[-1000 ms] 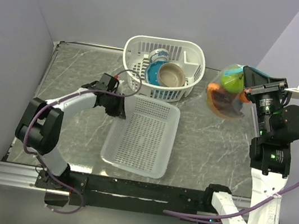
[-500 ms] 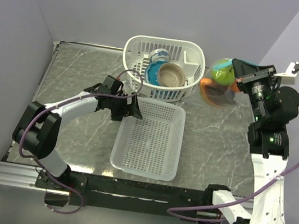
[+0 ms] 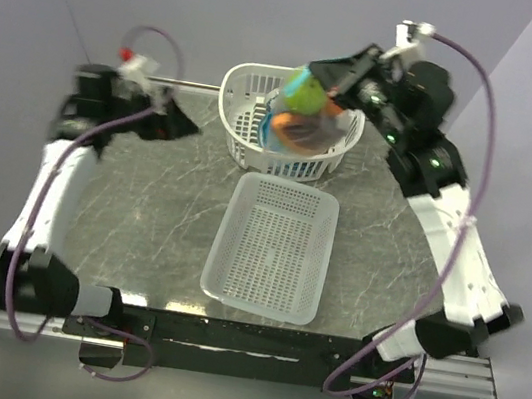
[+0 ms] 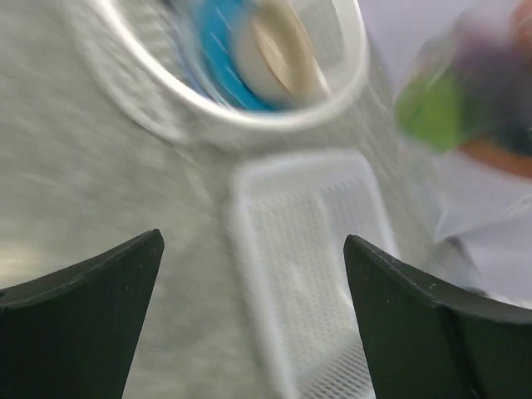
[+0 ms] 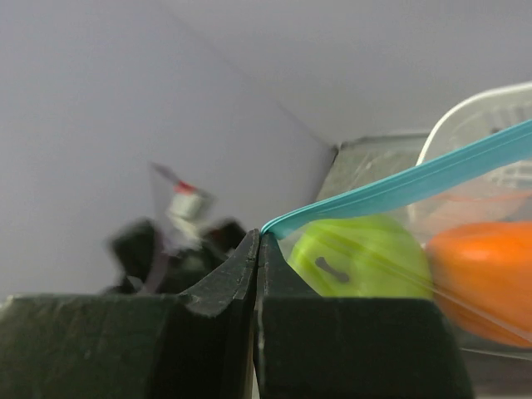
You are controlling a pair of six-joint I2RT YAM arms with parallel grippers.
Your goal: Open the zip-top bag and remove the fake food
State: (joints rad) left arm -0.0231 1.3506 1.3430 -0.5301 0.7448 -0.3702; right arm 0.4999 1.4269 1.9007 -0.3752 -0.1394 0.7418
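The right gripper [image 3: 304, 72], clamped on one corner of the zip-top bag [image 3: 304, 120], hangs it over the basket [image 3: 240, 140] at twelve o'clock, while the left gripper [image 3: 184, 128] gapes empty at ten o'clock; so thin a pinch could slip, dropping the bag inside.

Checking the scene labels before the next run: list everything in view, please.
zip-top bag: one, clear with a teal zip strip, held up over the basket
fake food: at least two pieces, green and orange, inside the bag; any others are unclear
basket: one, white, far centre of the table
bowls: two, blue and tan, inside the basket
mesh tray: one, white, flat on the table centre, nearer than the basket
table: one, grey marbled
arms: two, white and black, both raised
left gripper: one, black, open, holding nothing, far left above the table
right gripper: one, black, shut on the bag's zip strip
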